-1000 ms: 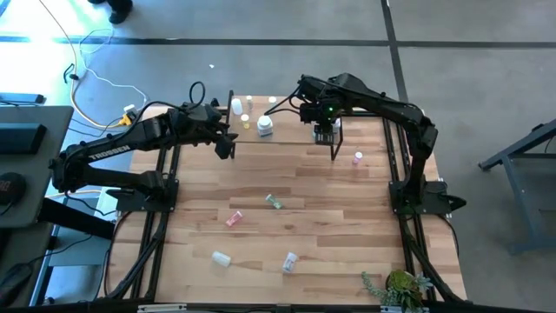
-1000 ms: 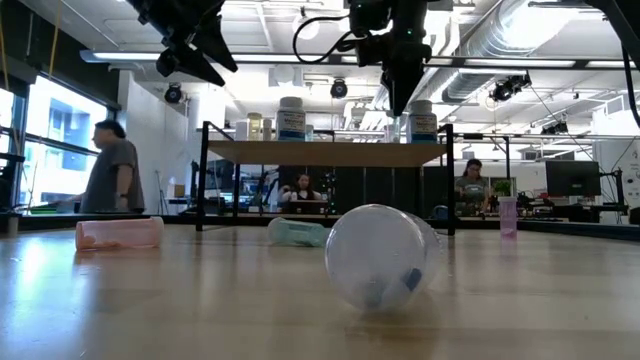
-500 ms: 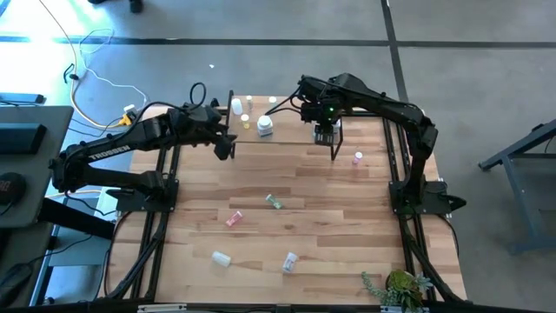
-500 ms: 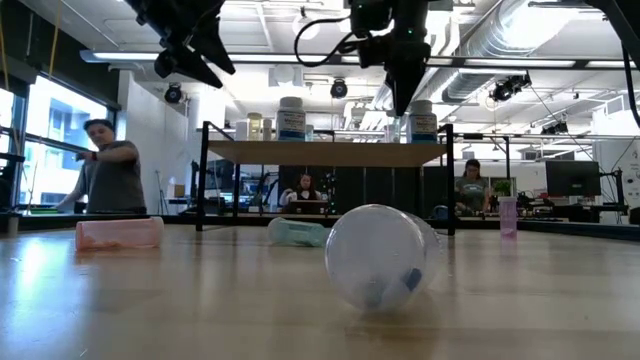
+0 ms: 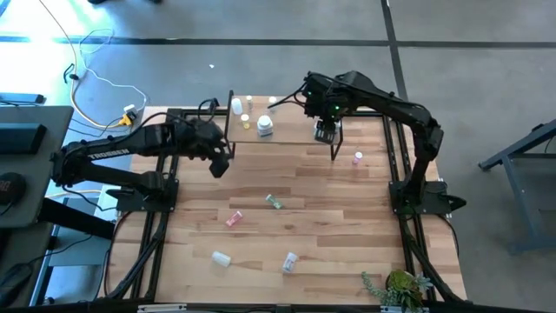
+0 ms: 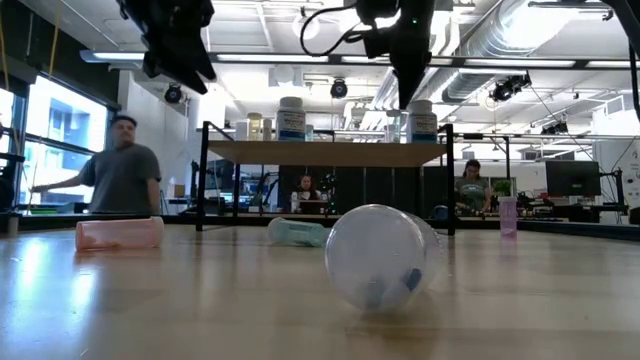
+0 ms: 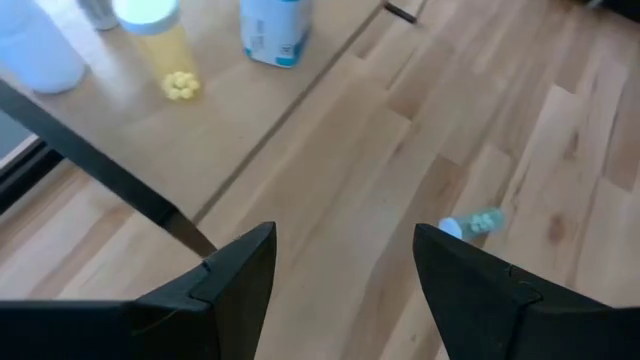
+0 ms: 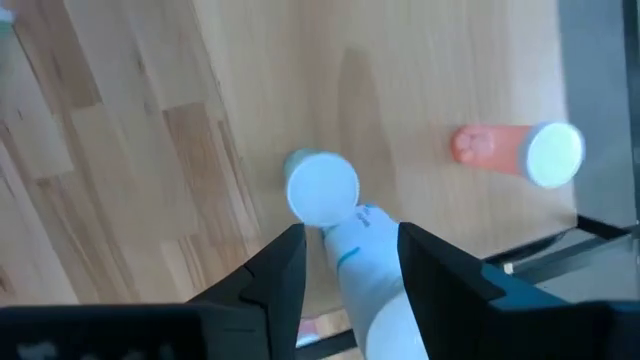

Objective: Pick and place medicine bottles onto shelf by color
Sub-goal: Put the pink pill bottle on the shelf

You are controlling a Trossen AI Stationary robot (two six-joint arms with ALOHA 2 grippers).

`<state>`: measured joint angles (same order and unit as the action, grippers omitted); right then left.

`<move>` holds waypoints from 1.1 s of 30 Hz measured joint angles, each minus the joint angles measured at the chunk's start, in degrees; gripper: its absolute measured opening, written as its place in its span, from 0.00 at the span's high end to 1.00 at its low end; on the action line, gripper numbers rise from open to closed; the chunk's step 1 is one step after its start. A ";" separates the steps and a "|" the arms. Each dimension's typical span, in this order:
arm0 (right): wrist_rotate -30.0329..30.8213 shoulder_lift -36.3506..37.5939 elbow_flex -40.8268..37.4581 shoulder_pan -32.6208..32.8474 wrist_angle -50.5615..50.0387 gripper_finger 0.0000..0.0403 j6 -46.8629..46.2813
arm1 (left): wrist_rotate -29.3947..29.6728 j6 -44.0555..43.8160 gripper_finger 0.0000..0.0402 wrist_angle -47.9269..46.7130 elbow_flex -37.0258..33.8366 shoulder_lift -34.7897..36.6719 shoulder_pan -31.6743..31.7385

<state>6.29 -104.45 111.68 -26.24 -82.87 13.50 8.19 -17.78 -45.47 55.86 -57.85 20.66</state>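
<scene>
On the near tabletop [image 5: 347, 235]: a clear bottle [image 5: 221, 257] and a white-labelled bottle [image 5: 290, 261] are lying on their sides.
Mid tabletop: a pink bottle [image 5: 234, 218] and a green bottle [image 5: 274, 202] are lying apart; a small pink bottle [image 5: 357, 158] is standing at the right.
Left end effector [image 5: 221, 165]: hovering just in front of the shelf's left end, its fingers [image 7: 232, 282] spread apart, gripping nothing.
Shelf [image 5: 291, 132]: sitting at the far edge, carrying a white bottle [image 5: 236, 106], a yellow bottle [image 5: 245, 121] and a white jar [image 5: 265, 127].
Right end effector [image 5: 326, 132]: hanging over the shelf's right end, partly open and empty above a white bottle with a blue label [image 8: 362, 268], beside a white-capped bottle [image 8: 322, 186] and an orange bottle [image 8: 515, 153].
</scene>
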 joint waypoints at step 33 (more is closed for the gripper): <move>-1.36 1.43 14.25 11.17 -2.14 0.62 -19.38 | 5.98 -29.34 0.43 -4.70 -4.82 0.00 -31.71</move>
<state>4.93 -103.02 125.93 -15.07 -85.01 -5.88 14.16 -47.12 -50.17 51.03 -57.84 -11.05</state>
